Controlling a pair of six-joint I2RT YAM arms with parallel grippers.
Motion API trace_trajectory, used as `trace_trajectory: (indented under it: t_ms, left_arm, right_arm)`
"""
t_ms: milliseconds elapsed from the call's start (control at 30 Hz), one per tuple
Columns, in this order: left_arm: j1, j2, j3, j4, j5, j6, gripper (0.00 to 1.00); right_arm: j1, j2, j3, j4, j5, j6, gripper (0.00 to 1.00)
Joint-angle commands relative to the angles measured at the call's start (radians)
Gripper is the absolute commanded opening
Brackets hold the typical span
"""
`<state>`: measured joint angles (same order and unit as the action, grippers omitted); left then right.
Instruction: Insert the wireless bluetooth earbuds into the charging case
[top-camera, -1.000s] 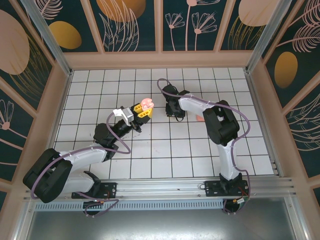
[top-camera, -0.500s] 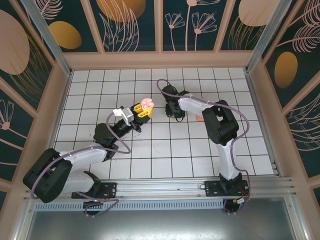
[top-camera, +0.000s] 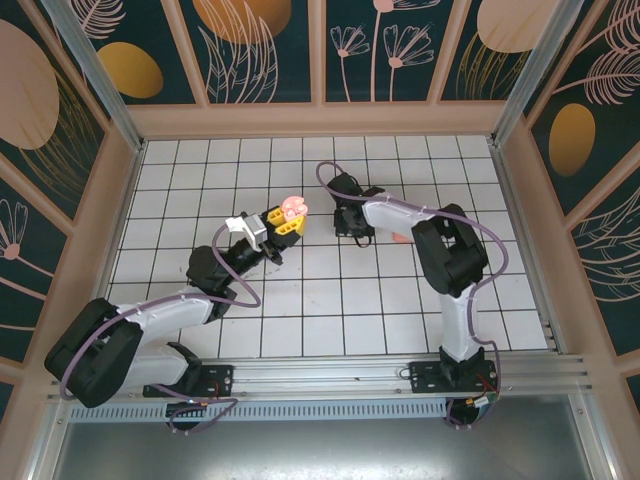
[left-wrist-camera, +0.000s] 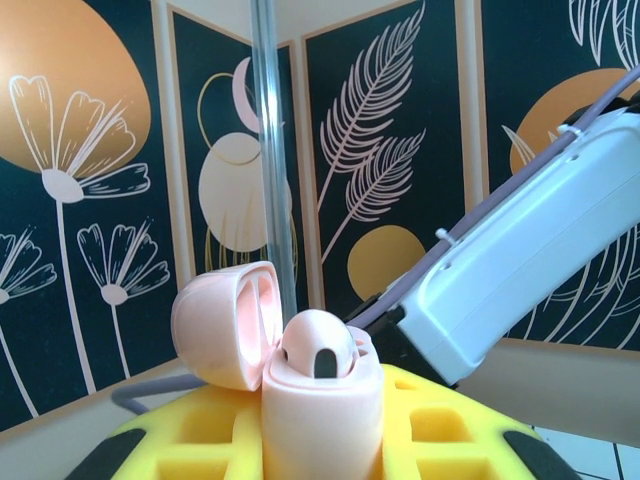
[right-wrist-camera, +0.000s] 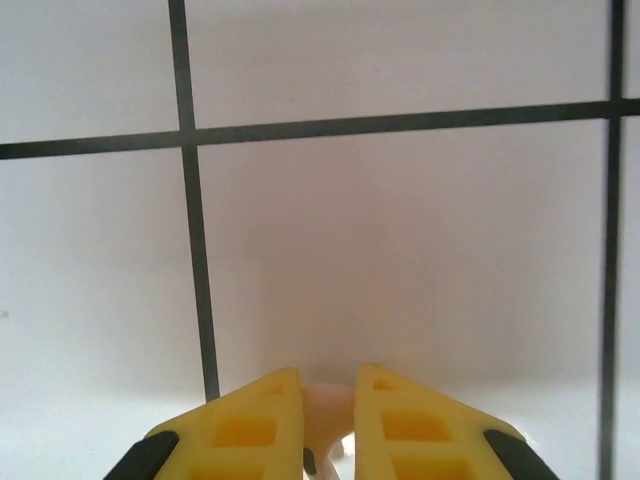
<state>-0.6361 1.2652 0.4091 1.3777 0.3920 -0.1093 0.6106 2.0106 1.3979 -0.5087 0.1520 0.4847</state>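
Two arms are reaching over the white tiled table (top-camera: 200, 170): the left arm (top-camera: 160, 315) is stretching in from the near left, and the right arm (top-camera: 440, 250) is bending in from the near right. Their tips are hanging near each other, not touching.

The left pincer (top-camera: 287, 223) is clamping its yellow fingers (left-wrist-camera: 190, 445) on the lower body of the pale pink charging case (left-wrist-camera: 320, 410), one finger on each side, and is holding it clear of the tiles. The case is standing upright between the fingertips, and its lid (left-wrist-camera: 225, 325) is hanging open to the pincer's left. A rounded pink shape with a dark slot (left-wrist-camera: 318, 350) is sitting in the mouth of the case, just above the fingertips; whether it is a seated bud I cannot tell. Beyond this pincer and to its right, the pale shell of the right arm is crossing in front of the flowered wall panels (left-wrist-camera: 90, 150).

The right pincer (top-camera: 350, 232) is pointing down at the table. Its yellow fingers (right-wrist-camera: 250, 420) are standing nearly together and are pinching a pale pink earbud (right-wrist-camera: 325, 405), which is filling the narrow gap right at the fingertips. Tile lines are running ahead of and beside this pincer.
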Motion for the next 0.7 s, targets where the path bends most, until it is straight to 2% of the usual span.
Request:
trace_trajectory:
  t_ms: [0,667]
  left_arm:
    - [-0.007,-0.025,0.037,0.01,0.022,-0.002,0.0]
    - [-0.007,-0.061,0.091,-0.115,0.077,0.059,0.0]
  right_arm:
    - [0.002,-0.137,-0.023,0.065,0.016,-0.018,0.14]
    - [0.025,-0.703,-0.056,0.194,-0.133,-0.091,0.14]
